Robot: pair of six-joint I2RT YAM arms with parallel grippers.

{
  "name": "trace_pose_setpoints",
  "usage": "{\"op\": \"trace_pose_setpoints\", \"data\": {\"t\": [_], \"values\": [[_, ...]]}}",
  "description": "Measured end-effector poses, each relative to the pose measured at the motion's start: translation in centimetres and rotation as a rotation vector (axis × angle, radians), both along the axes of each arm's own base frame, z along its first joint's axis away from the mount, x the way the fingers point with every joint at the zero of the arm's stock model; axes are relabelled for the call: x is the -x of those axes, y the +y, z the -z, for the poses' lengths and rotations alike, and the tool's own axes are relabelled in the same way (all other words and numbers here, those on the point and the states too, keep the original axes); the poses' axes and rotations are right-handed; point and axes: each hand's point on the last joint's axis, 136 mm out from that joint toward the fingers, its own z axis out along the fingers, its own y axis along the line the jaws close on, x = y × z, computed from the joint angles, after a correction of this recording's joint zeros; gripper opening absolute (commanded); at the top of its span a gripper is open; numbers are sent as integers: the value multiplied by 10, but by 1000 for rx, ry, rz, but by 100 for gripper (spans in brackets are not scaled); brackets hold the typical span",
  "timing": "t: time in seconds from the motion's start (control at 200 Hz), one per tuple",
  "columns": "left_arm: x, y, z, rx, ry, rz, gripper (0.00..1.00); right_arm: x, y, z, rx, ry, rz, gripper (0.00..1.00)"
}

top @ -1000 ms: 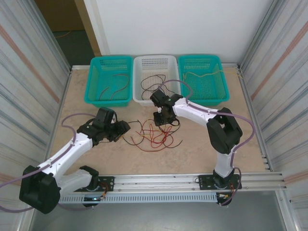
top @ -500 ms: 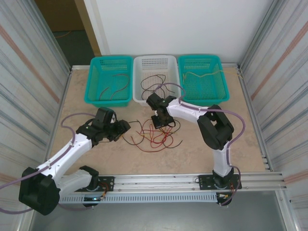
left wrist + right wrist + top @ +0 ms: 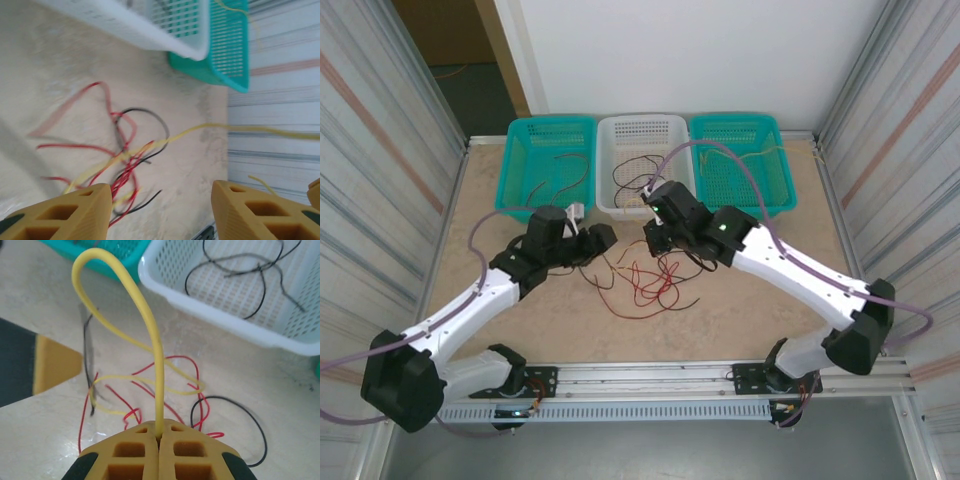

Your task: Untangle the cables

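Observation:
A loose tangle of thin red, black and yellow cables (image 3: 645, 282) lies on the beige table between the two arms. My right gripper (image 3: 159, 432) is shut on a yellow cable (image 3: 150, 335), which arches up from the jaws and runs back down into the tangle (image 3: 150, 390). In the top view the right gripper (image 3: 655, 238) hangs over the tangle's far edge. My left gripper (image 3: 603, 238) is just left of it, open with nothing between its fingers (image 3: 161, 192). Beyond the left fingers, the yellow cable (image 3: 200, 127) crosses over red and black strands (image 3: 122, 165).
Three baskets line the far edge: a teal one (image 3: 518, 165) holding dark cables, a white one (image 3: 672, 125) holding black cables (image 3: 240, 270), and a teal one (image 3: 780, 160) holding a yellow cable. Metal walls flank the table. Thick lilac arm cables loop overhead.
The right gripper has shut on the yellow cable and lifted it while its arm swung out to the right. The left gripper moved right towards the tangle and opened a little wider.

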Motion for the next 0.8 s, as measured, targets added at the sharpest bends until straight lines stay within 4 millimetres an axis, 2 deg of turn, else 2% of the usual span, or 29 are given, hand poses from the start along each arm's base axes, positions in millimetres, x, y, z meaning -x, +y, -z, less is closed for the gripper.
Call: {"op": "trace_pose_setpoints", "data": {"t": [0.06,0.14,0.326,0.566,0.711,0.797], "values": [[-5,-5,-10,16,-33,5,56,1,-5,-12,-12,-33,6,0],[-10,-7,-11,13,-40,7,55,2,-11,-23,-25,-65,11,0],[-10,-11,4,-25,-7,29,59,0,-17,-33,-17,-110,20,0],[2,-31,18,-64,-13,122,65,3,-15,-41,-40,-128,12,0],[-8,-37,32,-123,-4,148,63,6,-14,-49,-65,-144,3,0],[-17,-42,32,-149,-19,162,60,7,-13,-53,-77,-155,-2,0]]}}
